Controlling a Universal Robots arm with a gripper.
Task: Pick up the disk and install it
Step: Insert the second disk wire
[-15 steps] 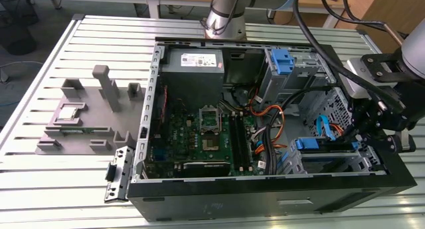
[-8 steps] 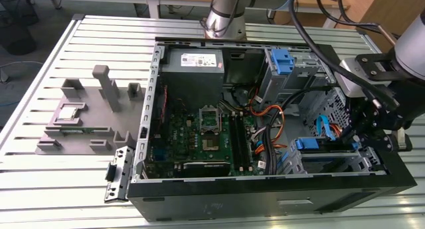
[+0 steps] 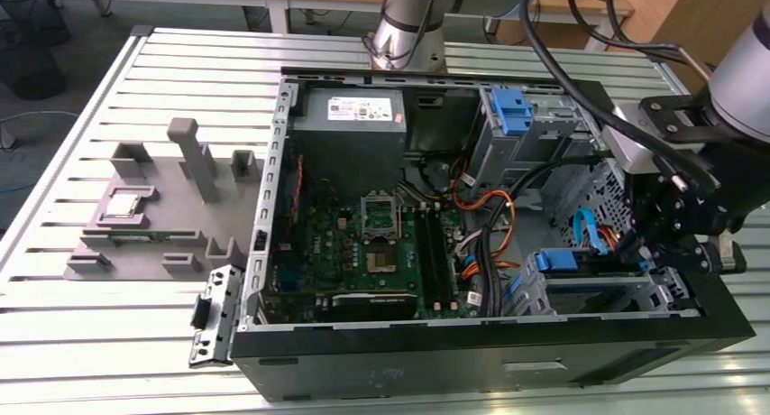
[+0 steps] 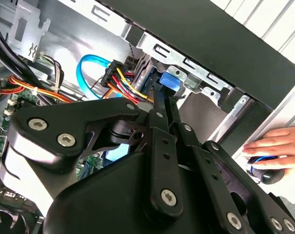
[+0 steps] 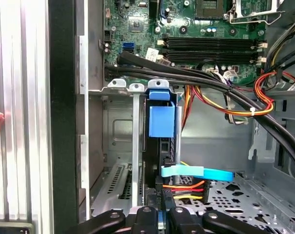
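The disk (image 5: pixel 162 127) stands on edge in the metal drive cage (image 5: pixel 119 141) at the front corner of the open computer case (image 3: pixel 481 361). In the first wrist view its blue plastic carrier shows as a smooth flat tab with a rounded handle on top, and the dark edge of the drive runs below it. In the exterior view the same blue tab (image 3: pixel 557 261) sits in the cage at the case's near corner on the exterior view's right. The pincer (image 5: pixel 162 214) is made of black matte linkage bars joined with bright round screws; its fingers (image 4: pixel 163 105) come close together toward the blue tab in the second wrist view, but whether they clamp it I cannot tell.

A light blue flat cable (image 5: pixel 196 172) crosses just below the tab, with red, orange and yellow wires (image 5: pixel 184 187) beneath it. Thick black cables (image 5: pixel 196 78) run over the green motherboard (image 3: pixel 361 253), which carries long black memory slots (image 5: pixel 211 46). The grey power-supply box (image 3: pixel 352 117) bears a white label too small to read. A second blue bracket (image 3: pixel 511 108) sits in the upper bay.

The case lies on a ribbed aluminium surface (image 3: pixel 157 72), beside a grey moulded fixture (image 3: pixel 157 216). A hand (image 4: pixel 274 146) rests outside the case on a dark rounded object (image 4: pixel 264 170).
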